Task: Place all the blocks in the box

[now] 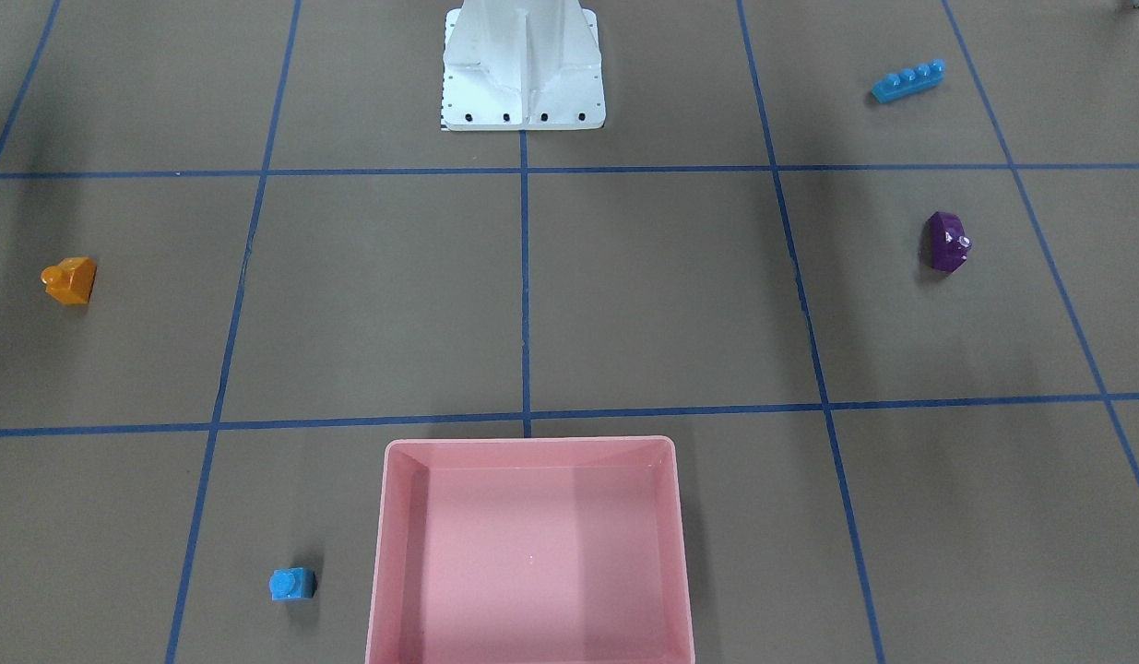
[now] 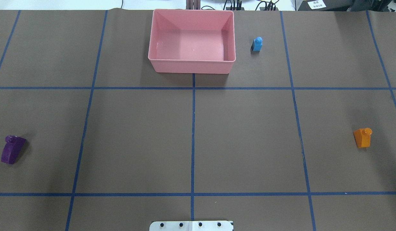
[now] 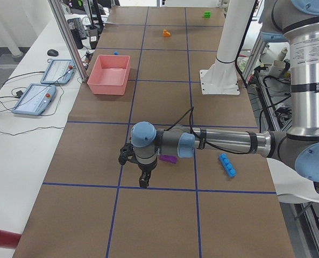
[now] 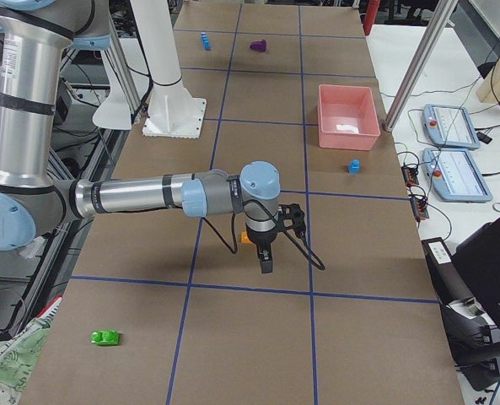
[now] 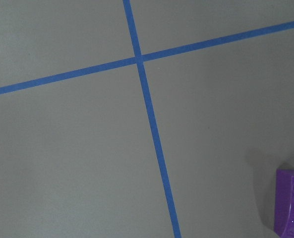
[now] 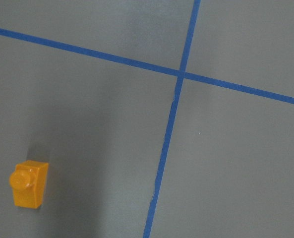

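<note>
- None of the five bricks lies in the box [image 2: 191, 66], so we judge the task to be at its very start, with the first picks being lined up
- The orange brick [image 2: 363, 137] sits well out on the robot's right and the small blue brick [image 2: 257, 44] near the box
- The purple wedge [image 2: 12, 150] is far out on the left, the long blue brick [image 1: 907, 81] on the left back towards the white base [image 1: 523, 83], and the green brick [image 4: 106, 337] at the table's right end
- The left gripper [image 3: 143, 180] hangs above the table near the purple wedge, which shows only in the lower right corner of its wrist view
- The right gripper [image 4: 266, 260] hangs near the orange brick, which sits low and left in its wrist view
- Only the side views show the two grippers, so we cannot tell whether their fingers are spread or pressed together
- Next, we think, each arm must centre itself over its brick, come down with a finger on either flat side, pinch, and carry it to the box
</note>
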Robot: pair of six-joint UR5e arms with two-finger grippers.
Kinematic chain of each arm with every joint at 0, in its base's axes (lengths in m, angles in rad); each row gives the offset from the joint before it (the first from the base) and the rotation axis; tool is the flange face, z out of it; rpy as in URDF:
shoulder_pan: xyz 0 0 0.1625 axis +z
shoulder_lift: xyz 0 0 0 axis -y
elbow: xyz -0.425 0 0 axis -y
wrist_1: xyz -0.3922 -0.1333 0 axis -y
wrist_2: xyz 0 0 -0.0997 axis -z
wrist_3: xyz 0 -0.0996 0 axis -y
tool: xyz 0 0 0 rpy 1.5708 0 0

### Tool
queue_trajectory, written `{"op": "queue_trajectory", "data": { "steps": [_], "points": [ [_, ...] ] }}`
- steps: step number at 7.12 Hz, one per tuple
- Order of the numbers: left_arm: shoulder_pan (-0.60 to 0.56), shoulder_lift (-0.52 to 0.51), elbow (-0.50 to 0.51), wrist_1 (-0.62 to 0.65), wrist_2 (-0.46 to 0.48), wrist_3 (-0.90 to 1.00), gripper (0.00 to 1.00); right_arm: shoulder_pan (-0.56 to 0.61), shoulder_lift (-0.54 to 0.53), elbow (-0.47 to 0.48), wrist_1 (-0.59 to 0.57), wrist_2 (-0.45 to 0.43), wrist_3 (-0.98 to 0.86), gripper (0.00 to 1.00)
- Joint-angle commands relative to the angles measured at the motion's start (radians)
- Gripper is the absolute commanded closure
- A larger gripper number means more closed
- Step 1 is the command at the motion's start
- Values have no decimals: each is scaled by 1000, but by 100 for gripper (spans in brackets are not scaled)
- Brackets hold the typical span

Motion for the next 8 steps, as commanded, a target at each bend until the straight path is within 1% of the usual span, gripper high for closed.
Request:
{"op": "queue_trajectory", "data": {
  "steps": [1, 2, 4, 5, 6, 7, 8],
  "points": [
    [1, 0, -1, -3, 0, 1, 0, -33, 1, 5, 24, -2, 1, 0],
    [1, 0, 1, -3, 2, 1, 0, -76, 8, 4, 67, -1, 25, 0],
    [1, -9, 4, 0, 12, -4, 0, -171, 98, -1, 87, -2, 212, 0],
    [1, -48, 1, -38, 8, -7, 0, -217, 138, -4, 95, -4, 261, 0],
    [1, -128, 46, -64, 11, -23, 0, -229, 177, -1, 98, -4, 274, 0],
    [1, -142, 79, -77, -1, -19, 0, -263, 189, -7, 145, 1, 275, 0],
    [1, -147, 80, -77, 0, -20, 0, -339, 197, -36, 155, -5, 297, 0]
  ]
}}
